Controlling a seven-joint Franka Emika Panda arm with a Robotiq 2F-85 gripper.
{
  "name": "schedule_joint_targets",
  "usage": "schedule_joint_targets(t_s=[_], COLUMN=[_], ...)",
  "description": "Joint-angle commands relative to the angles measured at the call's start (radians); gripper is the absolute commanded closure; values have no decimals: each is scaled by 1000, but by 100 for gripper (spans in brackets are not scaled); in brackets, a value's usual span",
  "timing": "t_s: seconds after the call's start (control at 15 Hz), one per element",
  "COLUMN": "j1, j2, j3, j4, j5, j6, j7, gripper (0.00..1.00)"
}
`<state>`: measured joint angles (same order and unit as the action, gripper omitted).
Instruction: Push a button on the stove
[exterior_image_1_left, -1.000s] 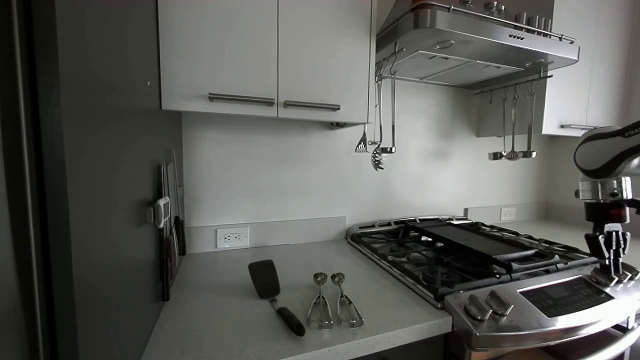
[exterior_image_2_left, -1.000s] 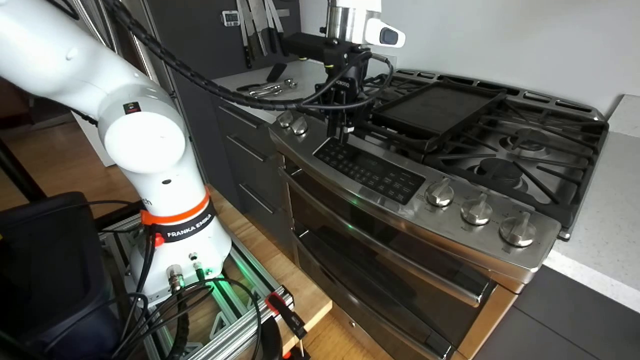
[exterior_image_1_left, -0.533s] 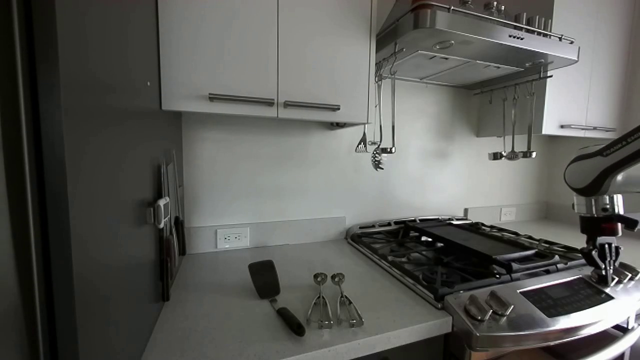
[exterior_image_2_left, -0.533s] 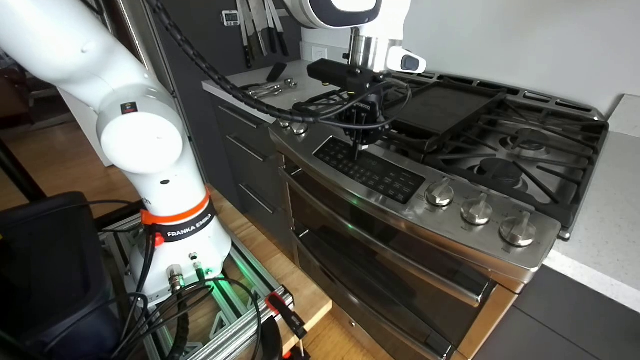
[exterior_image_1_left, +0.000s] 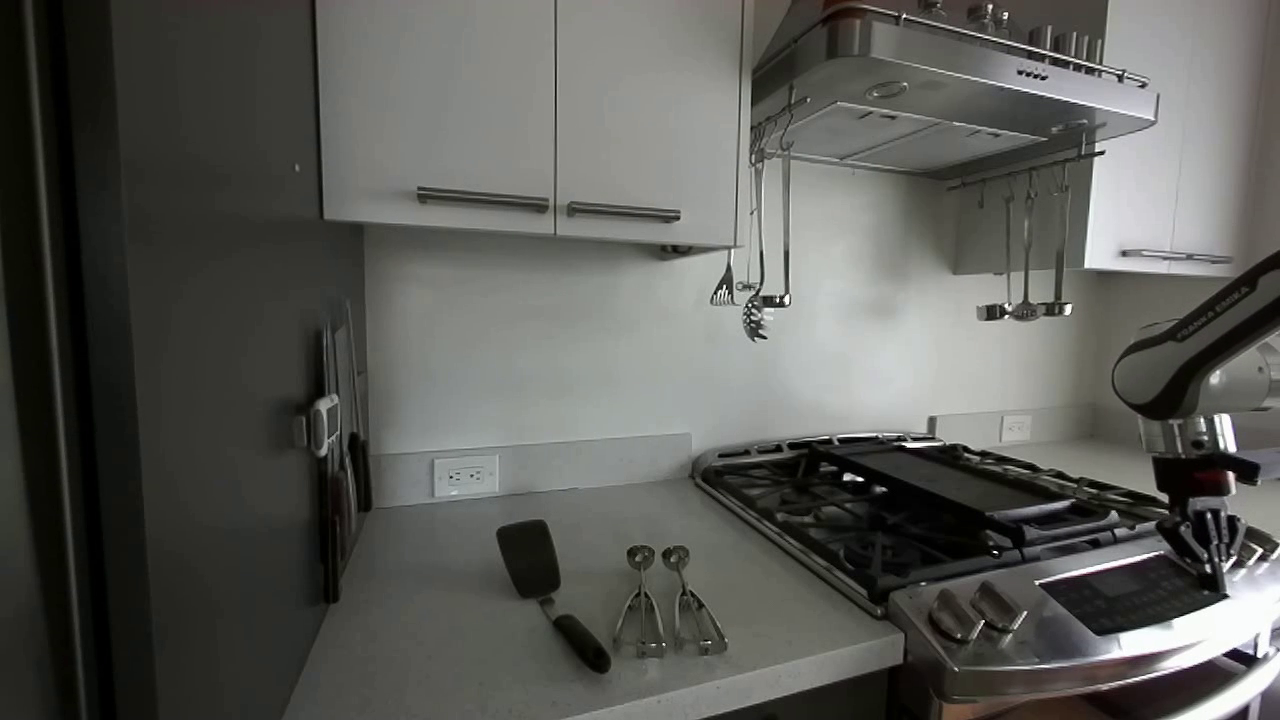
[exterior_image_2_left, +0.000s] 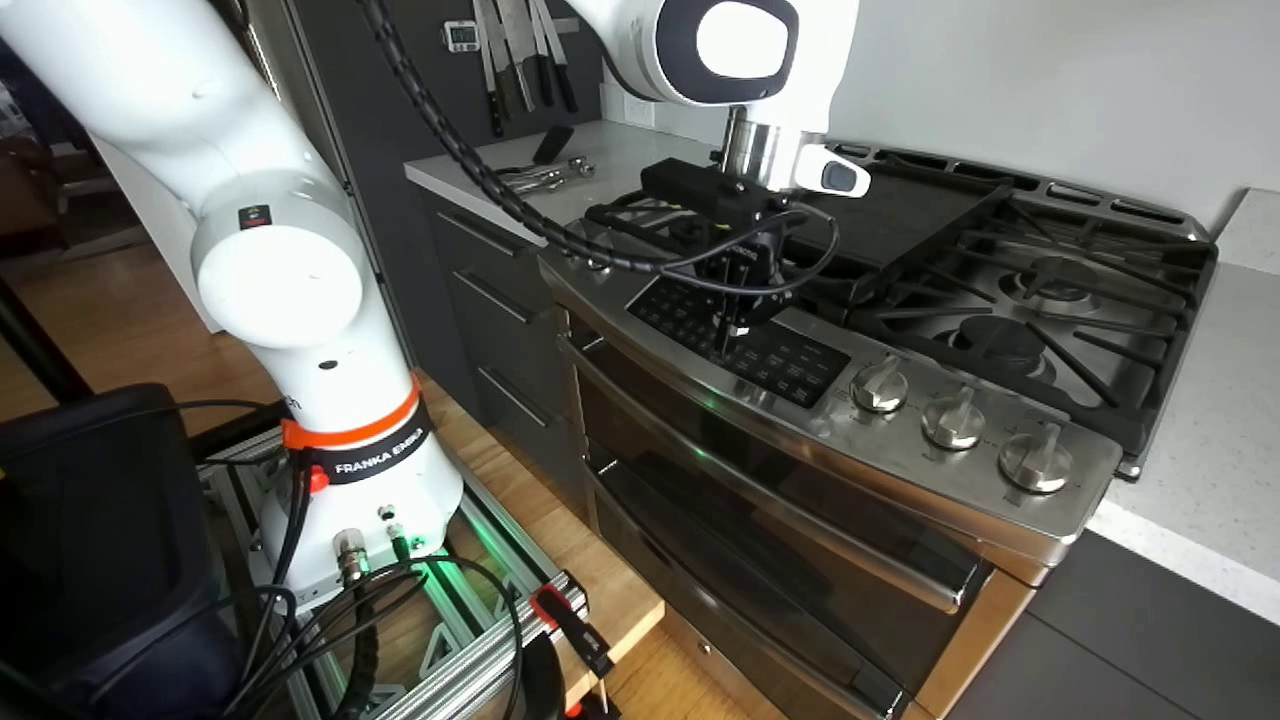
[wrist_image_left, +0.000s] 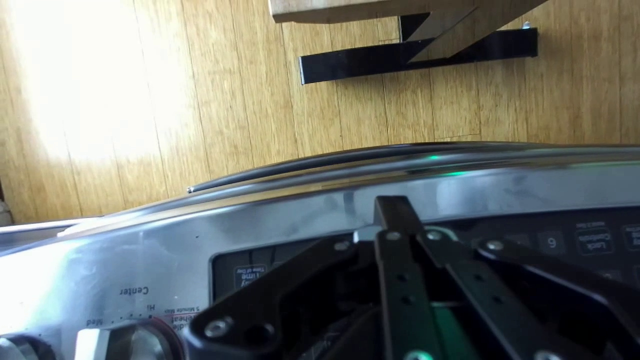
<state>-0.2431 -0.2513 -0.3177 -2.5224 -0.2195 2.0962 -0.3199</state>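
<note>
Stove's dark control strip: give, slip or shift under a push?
The control strip probably won't shift: it's set into the steel stove. Likely slippery, since its dark face looks smooth. Its keys look flat, so perhaps little travel.

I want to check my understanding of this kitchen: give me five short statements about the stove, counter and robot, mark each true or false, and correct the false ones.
1. In an exterior view, three knobs sit right of the control panel. True.
2. The jaws are spread wide above those knobs. False: they are shut, at the control panel.
3. A griddle rests on the stove. True.
4. Two metal scoops lie on the counter beside a spatula. True.
5. The jaws hold that spatula. False: it lies on the counter.
</note>
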Motion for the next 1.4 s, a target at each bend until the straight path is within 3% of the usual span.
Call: schedule_joint_targets(t_s=[0.0, 1.33], j1=[-12, -4], j2=[54, 135], j3=[7, 22], j4=[22, 38], j5=[-6, 29], j6=[21, 72], j7=[21, 20], gripper=[100, 100])
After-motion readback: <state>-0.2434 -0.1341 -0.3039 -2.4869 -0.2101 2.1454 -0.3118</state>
